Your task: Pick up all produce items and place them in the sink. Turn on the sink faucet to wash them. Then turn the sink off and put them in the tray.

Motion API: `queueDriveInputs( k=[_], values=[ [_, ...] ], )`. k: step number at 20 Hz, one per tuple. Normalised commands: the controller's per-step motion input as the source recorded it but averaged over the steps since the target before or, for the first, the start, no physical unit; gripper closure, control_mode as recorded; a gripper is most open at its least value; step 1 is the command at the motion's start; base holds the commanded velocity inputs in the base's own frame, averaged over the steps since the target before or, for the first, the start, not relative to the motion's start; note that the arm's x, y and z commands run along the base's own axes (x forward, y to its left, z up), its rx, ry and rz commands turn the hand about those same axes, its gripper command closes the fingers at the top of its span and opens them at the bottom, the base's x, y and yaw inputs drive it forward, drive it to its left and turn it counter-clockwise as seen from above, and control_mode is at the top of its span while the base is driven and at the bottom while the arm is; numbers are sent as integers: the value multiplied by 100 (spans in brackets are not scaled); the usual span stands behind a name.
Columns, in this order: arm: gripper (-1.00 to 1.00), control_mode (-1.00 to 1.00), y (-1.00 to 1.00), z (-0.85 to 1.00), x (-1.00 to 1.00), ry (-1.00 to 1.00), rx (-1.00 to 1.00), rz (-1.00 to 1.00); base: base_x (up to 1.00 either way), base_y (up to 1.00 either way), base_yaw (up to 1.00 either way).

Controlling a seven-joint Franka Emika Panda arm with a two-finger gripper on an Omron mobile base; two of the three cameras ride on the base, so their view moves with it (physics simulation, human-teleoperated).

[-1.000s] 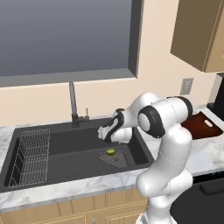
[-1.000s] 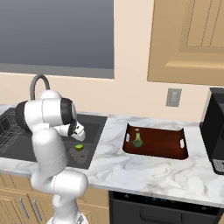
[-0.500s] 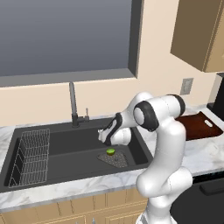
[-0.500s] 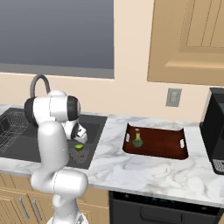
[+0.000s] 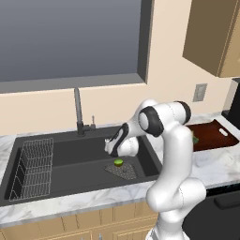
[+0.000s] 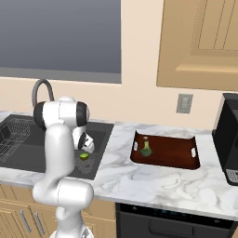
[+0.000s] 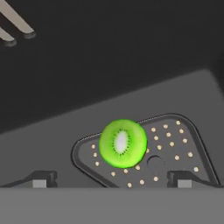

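Marble counter [image 6: 153,179] with a black sink [image 5: 61,161] under a window; the faucet [image 5: 78,112] stands at the back rim and a wire rack [image 5: 32,166] sits at the basin's left end. A kiwi half [image 7: 123,143], cut face up, rests on the triangular mesh drain [image 7: 175,148] in the basin. The gripper [image 7: 111,178] hovers just above it with jaws spread wide, holding nothing, tips either side of the fruit. The kiwi looks light, soft and probably slippery at the cut face, so best pinched gently across its round sides, low down. The broccoli floret [image 6: 146,148] already lies in the reddish tray [image 6: 167,153] on the counter, well apart from the sink.
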Motion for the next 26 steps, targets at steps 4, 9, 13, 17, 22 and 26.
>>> queueDriveInputs(
  k=[4,9,13,17,22,26],
  values=[
    [-100,-100,9,-24,21,0,0,0,0,0,0],
    [-100,-100,8,-22,2,0,0,0,0,0,0],
    [-100,-100,5,-23,0,0,0,0,0,0,0],
    [-100,-100,3,-19,0,0,0,0,0,0,0],
    [-100,-100,1,-19,0,0,0,0,0,0,0],
    [-100,-100,0,-18,0,0,0,0,0,0,0]
  ],
)
